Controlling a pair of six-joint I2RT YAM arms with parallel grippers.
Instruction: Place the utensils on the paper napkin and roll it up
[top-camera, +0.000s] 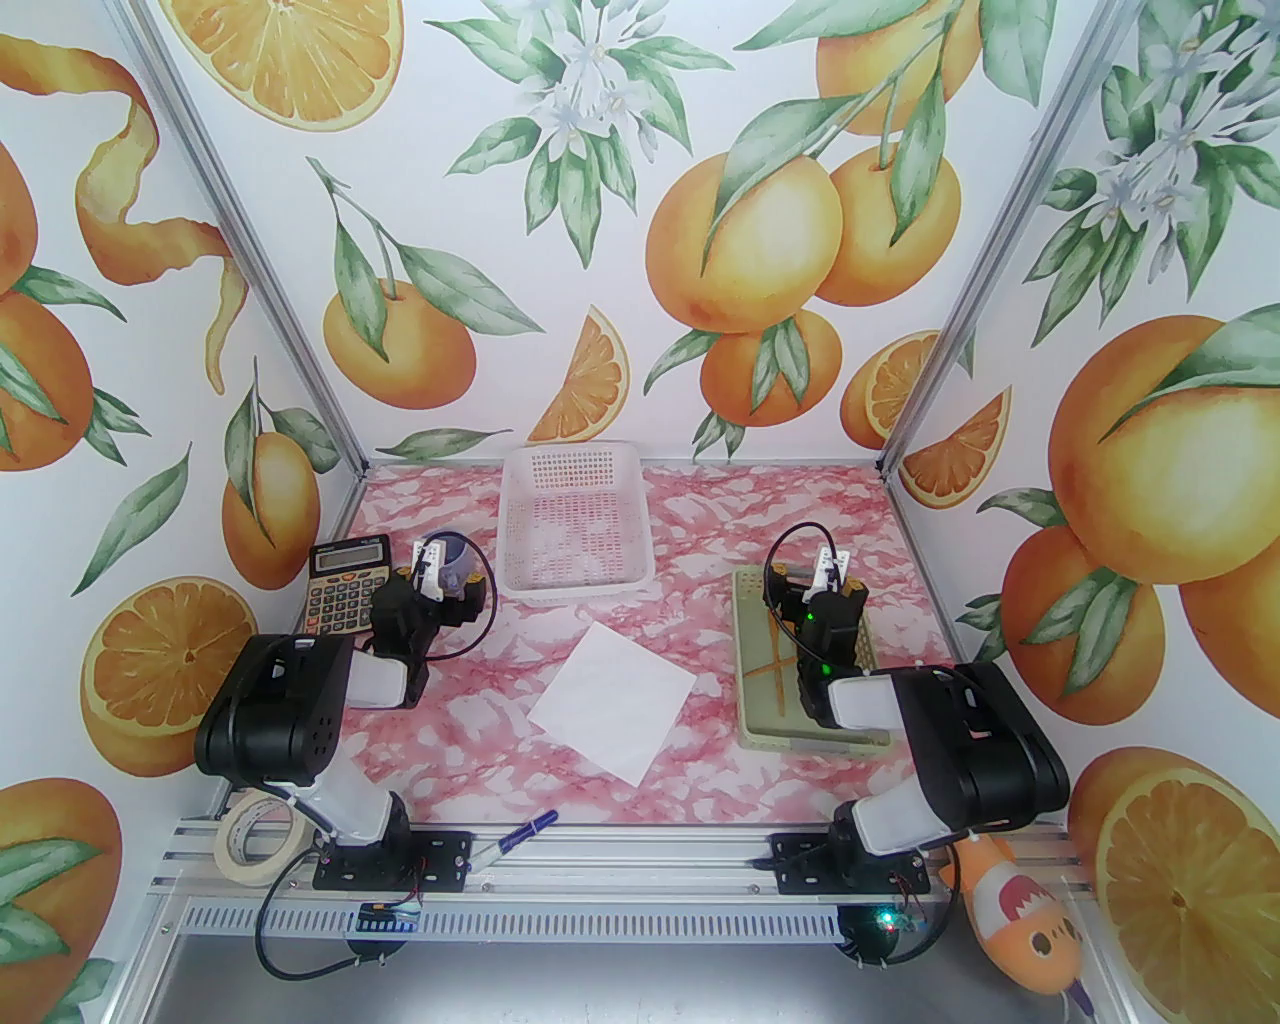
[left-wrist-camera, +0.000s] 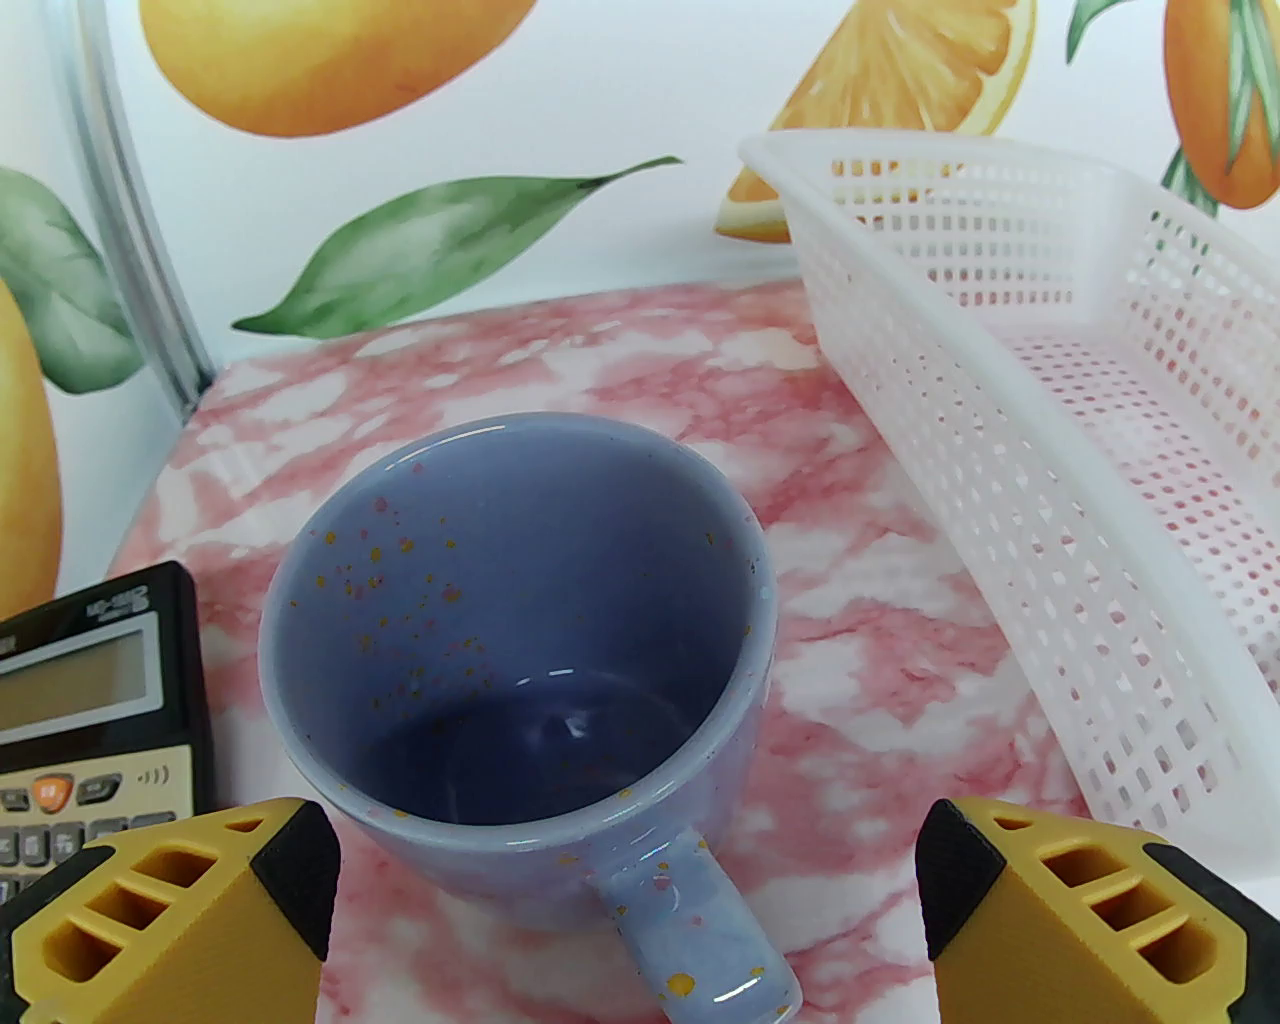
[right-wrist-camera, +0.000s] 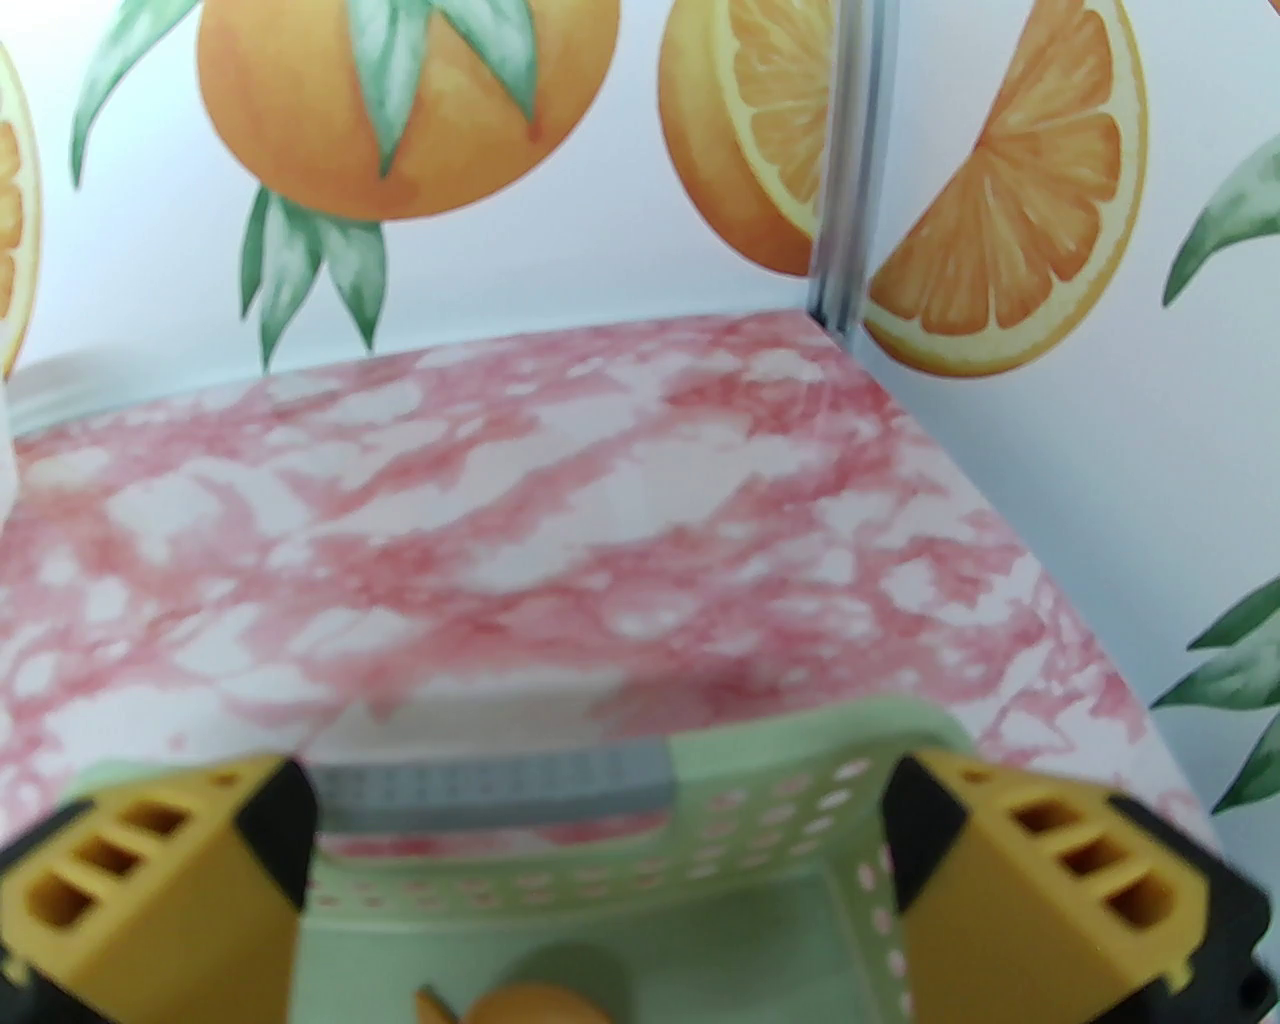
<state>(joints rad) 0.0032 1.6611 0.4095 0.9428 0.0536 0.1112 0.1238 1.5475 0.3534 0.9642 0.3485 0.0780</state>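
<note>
Paper bare, nothing rolled yet

The pink marbled table (top-camera: 700, 520) held the whole job undone. At right, the green tray (top-camera: 812, 741) kept both utensils (top-camera: 772, 665), crossed, well apart from the napkin (top-camera: 612, 702) lying flat at centre. The right gripper (top-camera: 832, 568) hung over the tray, jaws spread and empty. The left gripper (top-camera: 433, 565), likewise spread, hovered above a blue mug (left-wrist-camera: 520, 620).

Left fingers (left-wrist-camera: 180, 900) and right fingers (right-wrist-camera: 1050, 860) wide apart

Napkin and utensils well apart.
The paper napkin (top-camera: 612, 703) lies flat mid-surface (top-camera: 700, 540). The utensils (top-camera: 772, 662), seemingly crossed, lie in a green tray (top-camera: 765, 725) under the right hand (top-camera: 832, 565). The left hand (top-camera: 440, 560) hovers beside a calculator (top-camera: 345, 590).
</note>
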